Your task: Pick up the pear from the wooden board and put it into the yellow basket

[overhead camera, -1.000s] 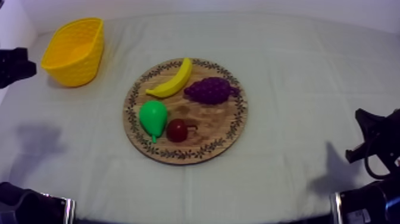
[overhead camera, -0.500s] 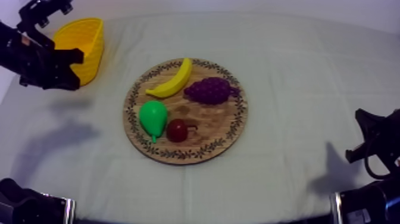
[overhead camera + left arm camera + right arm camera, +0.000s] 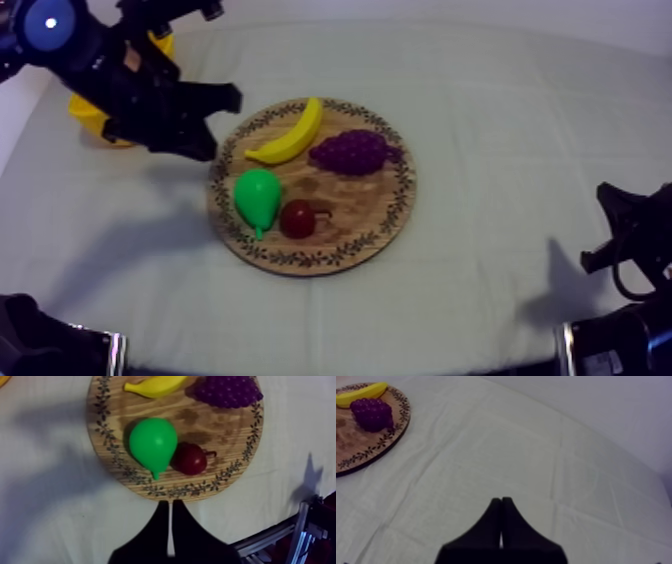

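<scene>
Swung further in since half a second ago, the left arm [image 3: 120, 85] is now seen stretched from the upper left across the front of the yellow basket [image 3: 88, 112], and its dark end is brought right up to the left rim of the wooden board [image 3: 385, 228]; everything else is found where it was. And the left tool [image 3: 170, 508] is caught in its own wrist view with the black fingers pressed together into a narrow wedge, nothing clamped between them, poised over the near rim of the board with the pear [image 3: 153, 442] just beyond its tip. The pear, green, is seen lying on the left half of the board, its narrow end turned towards the near rim, and the small red fruit [image 3: 297, 217] is set just beside it, seemingly touching. Farther back on the board the banana [image 3: 290, 135] and the bunch of grapes [image 3: 352, 151] are laid side by side. The basket is placed at the far left corner of the desk [image 3: 500, 120], well apart from the pear and partly hidden behind the arm. Over at the right, the right tool [image 3: 501, 503] is held low above the bare cloth, fingers likewise closed together on nothing, well apart from the board.
</scene>
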